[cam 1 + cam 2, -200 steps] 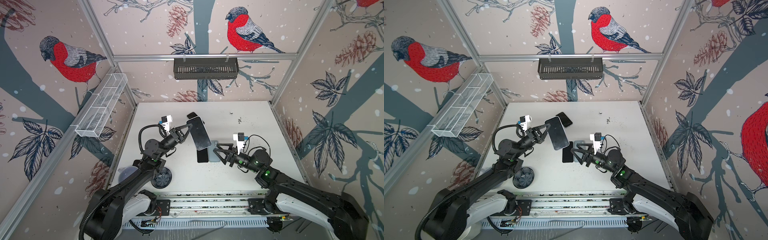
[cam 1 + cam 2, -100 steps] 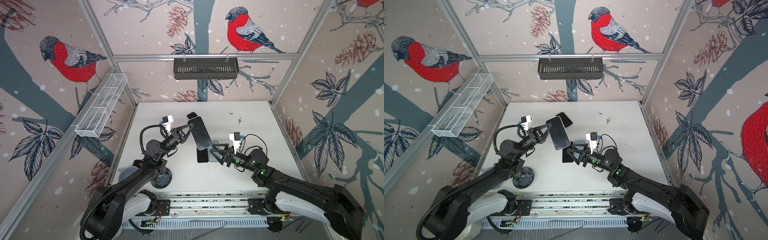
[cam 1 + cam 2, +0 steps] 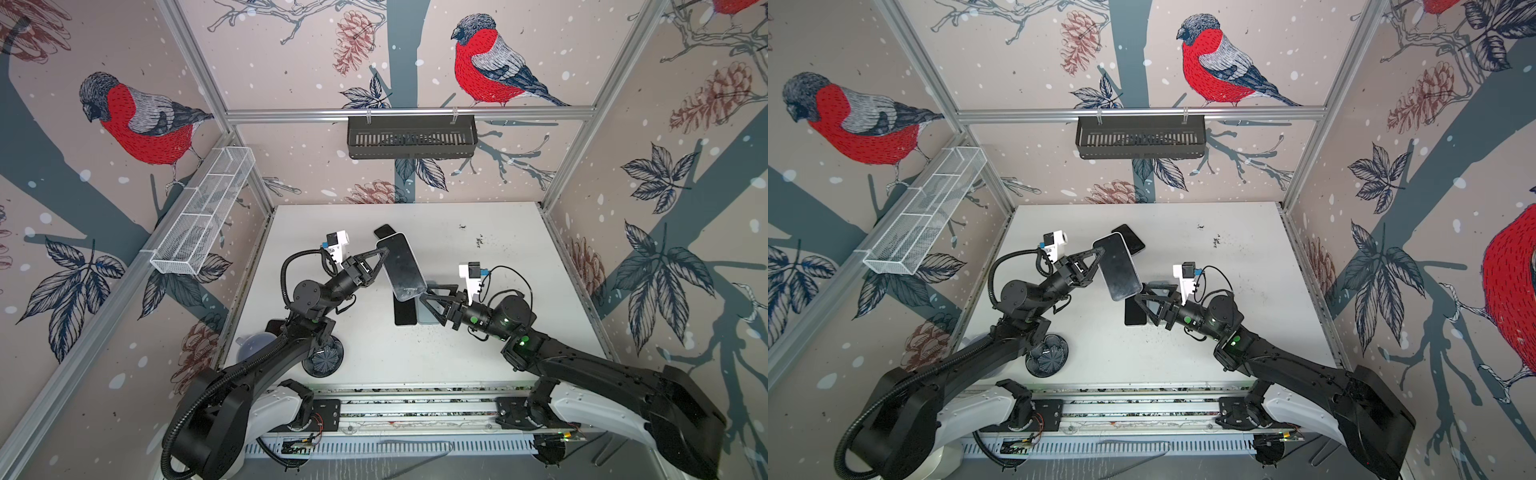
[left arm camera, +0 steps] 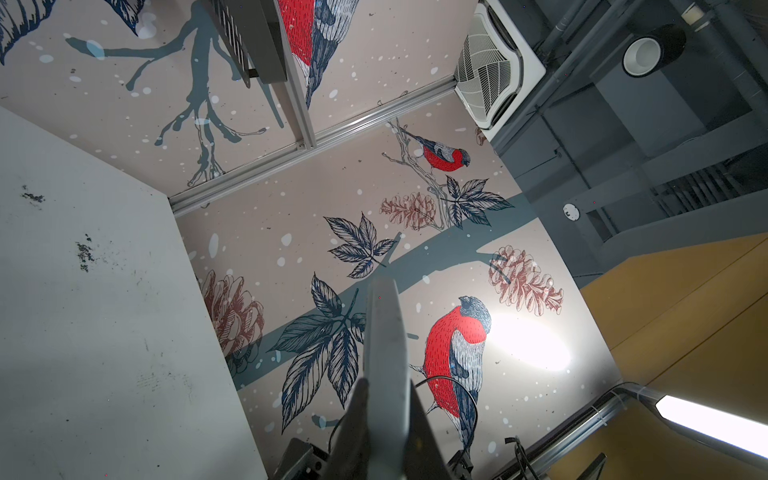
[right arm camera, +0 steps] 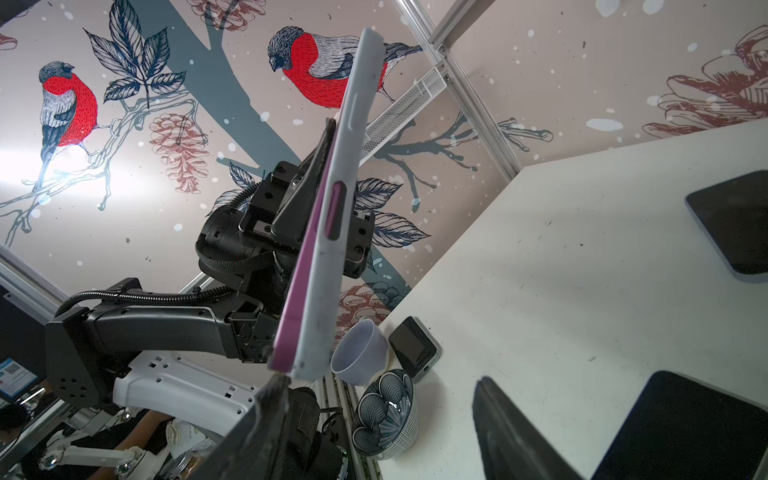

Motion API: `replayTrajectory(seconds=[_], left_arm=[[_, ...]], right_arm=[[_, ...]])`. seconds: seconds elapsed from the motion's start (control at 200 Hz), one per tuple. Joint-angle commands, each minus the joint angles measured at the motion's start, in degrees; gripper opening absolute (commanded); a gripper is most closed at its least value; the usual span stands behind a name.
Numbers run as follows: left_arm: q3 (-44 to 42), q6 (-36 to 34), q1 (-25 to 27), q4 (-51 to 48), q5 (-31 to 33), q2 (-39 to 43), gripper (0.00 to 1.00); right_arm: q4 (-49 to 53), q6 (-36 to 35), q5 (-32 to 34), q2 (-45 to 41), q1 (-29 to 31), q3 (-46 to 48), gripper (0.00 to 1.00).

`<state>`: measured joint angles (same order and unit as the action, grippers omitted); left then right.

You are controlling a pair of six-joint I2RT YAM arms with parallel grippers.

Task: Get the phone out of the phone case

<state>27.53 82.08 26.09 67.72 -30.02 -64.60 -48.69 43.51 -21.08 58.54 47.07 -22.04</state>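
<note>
Over the white worktop (image 3: 415,357), left jaws clamp the phone case (image 3: 402,266); right jaws stand apart at its corner; rigid phone (image 5: 293,307), pliable rim, likely peels there.

Phone case (image 5: 326,291) matt scuffed plastic, phone (image 3: 401,266) face glossy, tbl (image 3: 457,357) matt.

**Left arm** (image 3: 266,365): rises from the near rail, elbow bent; left gripper (image 3: 385,251) held above the counter (image 3: 478,353), jaws closed on the phone case (image 3: 401,266). **Right arm** (image 3: 582,365): stretched low toward centre; right gripper (image 3: 426,306) faces the left one, jaws apart.
</note>
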Motion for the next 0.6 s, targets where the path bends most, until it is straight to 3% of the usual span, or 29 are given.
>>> replayTrajectory(seconds=[0.0,0.595], left_arm=[[0.1,0.58,0.1,5.85,-0.89,-0.04,0.0],[0.36,-0.33,1.7,8.14,-2.13,-2.03,0.0]], right_arm=[[-3.23,0.62,-1.07,0.02,-0.22,0.01,0.71],[-4.39,2.77,-2.25,3.26,-3.44,-0.63,0.7]])
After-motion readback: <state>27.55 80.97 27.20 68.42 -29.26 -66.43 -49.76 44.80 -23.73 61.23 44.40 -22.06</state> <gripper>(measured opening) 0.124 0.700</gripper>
